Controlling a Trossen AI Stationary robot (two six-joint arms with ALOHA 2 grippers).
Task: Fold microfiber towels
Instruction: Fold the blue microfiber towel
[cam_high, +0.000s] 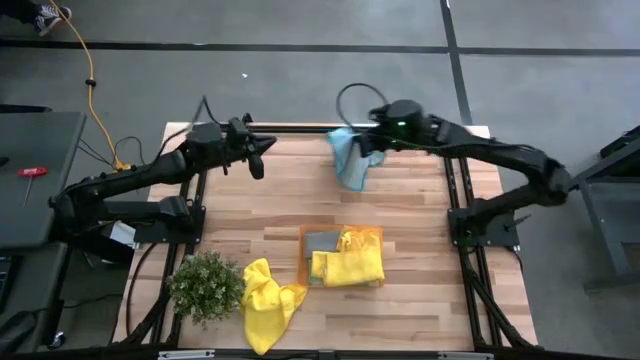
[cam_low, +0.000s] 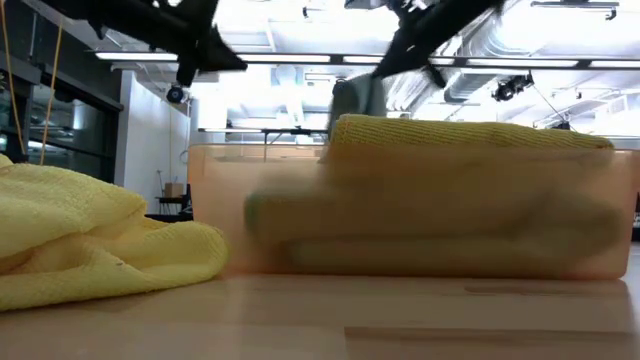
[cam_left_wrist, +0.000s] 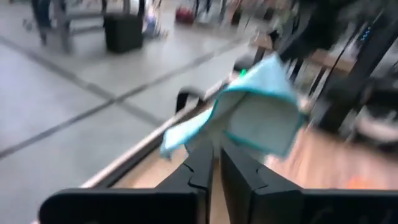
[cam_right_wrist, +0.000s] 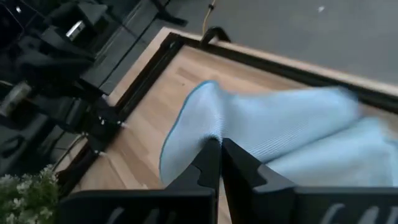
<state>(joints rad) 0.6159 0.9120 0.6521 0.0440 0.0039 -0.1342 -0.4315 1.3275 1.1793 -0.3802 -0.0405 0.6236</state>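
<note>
The light blue towel (cam_high: 350, 160) hangs limp at the table's (cam_high: 260, 215) upper centre, pinched shut in the right tool (cam_right_wrist: 219, 144). Soft, light and floppy, it wants gripping at corners. The left tool (cam_high: 262, 150), closed and empty, waits upper left.

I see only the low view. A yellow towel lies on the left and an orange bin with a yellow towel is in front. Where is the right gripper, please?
Observer: The right gripper is at the table's far edge, shut on a light blue towel that hangs from it.
Operator: And the left one?
Observer: The left gripper is also near the far edge, shut, holding nothing.
Operator: Is something beside the loose yellow towel?
Observer: Yes, a small potted plant stands beside the yellow towel.
</note>
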